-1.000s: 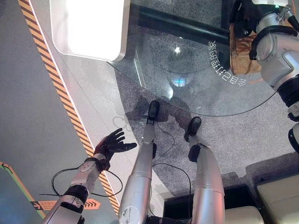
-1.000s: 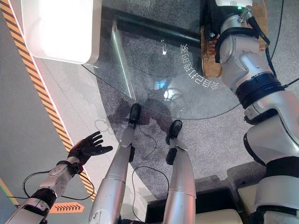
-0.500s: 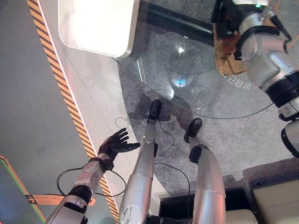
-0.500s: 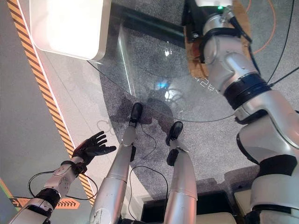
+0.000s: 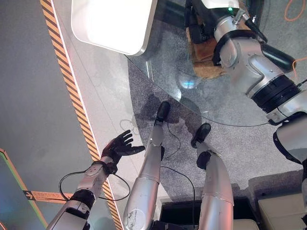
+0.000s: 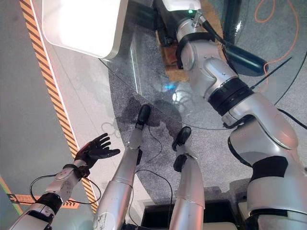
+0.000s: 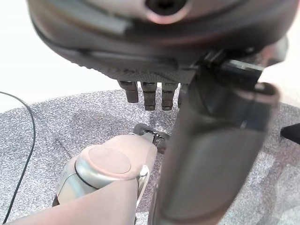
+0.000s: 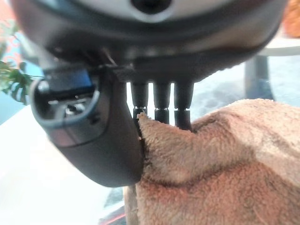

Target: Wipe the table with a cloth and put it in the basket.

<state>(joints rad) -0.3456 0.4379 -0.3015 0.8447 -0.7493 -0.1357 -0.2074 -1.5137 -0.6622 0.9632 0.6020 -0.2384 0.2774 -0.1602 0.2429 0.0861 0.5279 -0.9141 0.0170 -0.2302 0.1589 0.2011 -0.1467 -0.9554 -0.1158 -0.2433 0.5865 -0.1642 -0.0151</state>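
Note:
A brown fluffy cloth [image 5: 204, 55] lies on the round glass table [image 5: 216, 112] near its far side. My right hand [image 5: 194, 21] rests on the cloth's far end. In the right wrist view the thumb [image 8: 89, 126] and fingers [image 8: 159, 105] touch a raised fold of the cloth [image 8: 225, 164]. My left hand [image 5: 119, 146] hangs low at the left over the floor, away from the table, with its fingers spread and nothing in it. The left wrist view shows those fingers [image 7: 150, 93] straight.
A white rounded slab [image 5: 115, 24] stands at the table's far left. An orange-and-black striped line [image 5: 72, 96] runs along the floor at the left. An orange cable [image 5: 293, 8] lies on the grey carpet at the far right.
The camera has shifted. My right arm has swept leftwards across the glass, taking the cloth with it. The left hand has kept its pose.

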